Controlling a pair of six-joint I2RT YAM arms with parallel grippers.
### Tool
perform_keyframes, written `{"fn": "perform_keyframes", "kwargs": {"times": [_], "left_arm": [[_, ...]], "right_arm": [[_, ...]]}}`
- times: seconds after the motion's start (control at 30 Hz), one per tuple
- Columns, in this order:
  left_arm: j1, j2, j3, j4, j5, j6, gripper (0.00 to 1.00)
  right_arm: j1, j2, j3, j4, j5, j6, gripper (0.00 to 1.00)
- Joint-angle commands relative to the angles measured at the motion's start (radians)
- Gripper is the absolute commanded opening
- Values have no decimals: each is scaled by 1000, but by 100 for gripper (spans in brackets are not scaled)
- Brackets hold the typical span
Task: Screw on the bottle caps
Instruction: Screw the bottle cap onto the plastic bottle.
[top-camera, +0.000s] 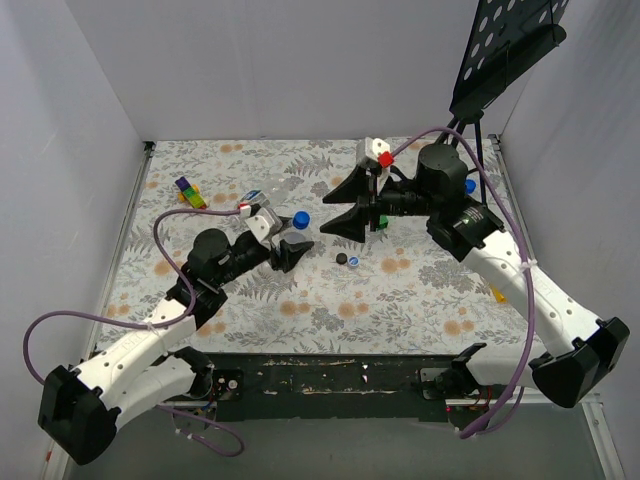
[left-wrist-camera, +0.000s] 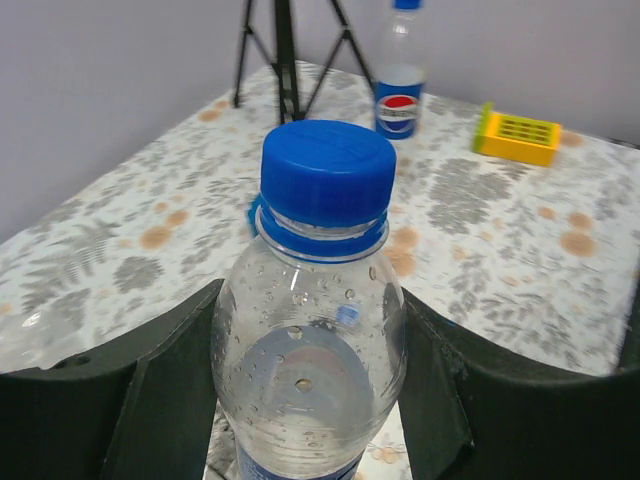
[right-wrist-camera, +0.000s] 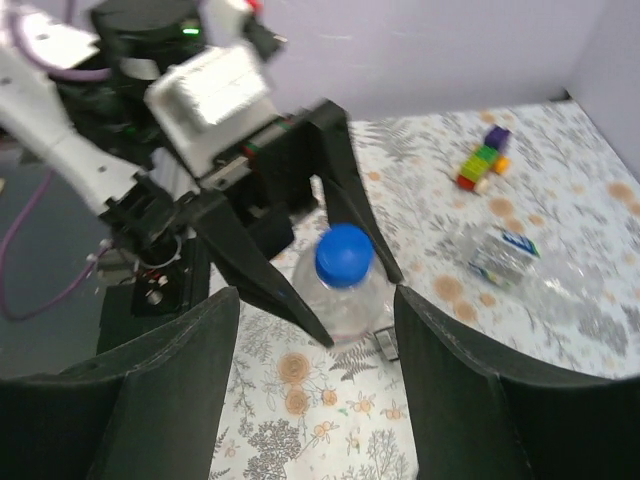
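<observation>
My left gripper (top-camera: 290, 248) is shut on an upright clear bottle (left-wrist-camera: 305, 380) that has a blue cap (left-wrist-camera: 328, 170) on its neck. The cap also shows in the top view (top-camera: 300, 218) and the right wrist view (right-wrist-camera: 345, 255). My right gripper (top-camera: 337, 208) is open and empty, just right of that bottle and pointing at it; its fingers (right-wrist-camera: 150, 390) stand wide apart. A loose black cap (top-camera: 341, 259) and a loose blue cap (top-camera: 356, 264) lie on the table in front of the bottle. A second bottle (top-camera: 255, 195) lies on its side at the back left.
A capped bottle with a Pepsi label (left-wrist-camera: 400, 90) stands at the far right by the black stand legs (left-wrist-camera: 285, 50). A yellow block (left-wrist-camera: 517, 135) lies near it. Multicoloured blocks (top-camera: 188, 190) lie at the back left. Grey walls enclose the table.
</observation>
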Motion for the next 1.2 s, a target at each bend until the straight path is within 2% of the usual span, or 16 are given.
{"fn": "perform_keyframes", "kwargs": {"times": [0.0,0.07,0.23,0.47,0.63,0.77,0.9,0.97,1.07,1.13,1.17], "left_arm": [[12,32,49,16,314,-48,24],[14,43,49,36,398,-65,25],[18,65,53,59,504,-94,26],[25,68,41,120,561,-145,26],[31,71,39,129,557,-156,26],[31,71,38,132,557,-156,26],[32,69,38,137,551,-156,26],[32,63,36,129,517,-144,26],[32,49,33,105,385,-118,26],[32,33,23,99,278,-105,26],[31,26,18,96,214,-101,27]], "right_arm": [[-3,33,78,-4,-324,-197,70],[-3,47,91,-41,-349,-242,70],[0,75,110,-73,-420,-303,69],[43,119,130,-177,-418,-392,66],[60,125,122,-181,-410,-400,61],[64,130,124,-182,-406,-398,51],[73,136,124,-179,-381,-391,33],[81,136,121,-168,-349,-372,21],[112,130,107,-133,-268,-323,8],[151,121,90,-115,-152,-294,1],[178,119,82,-110,-66,-280,1]]}}
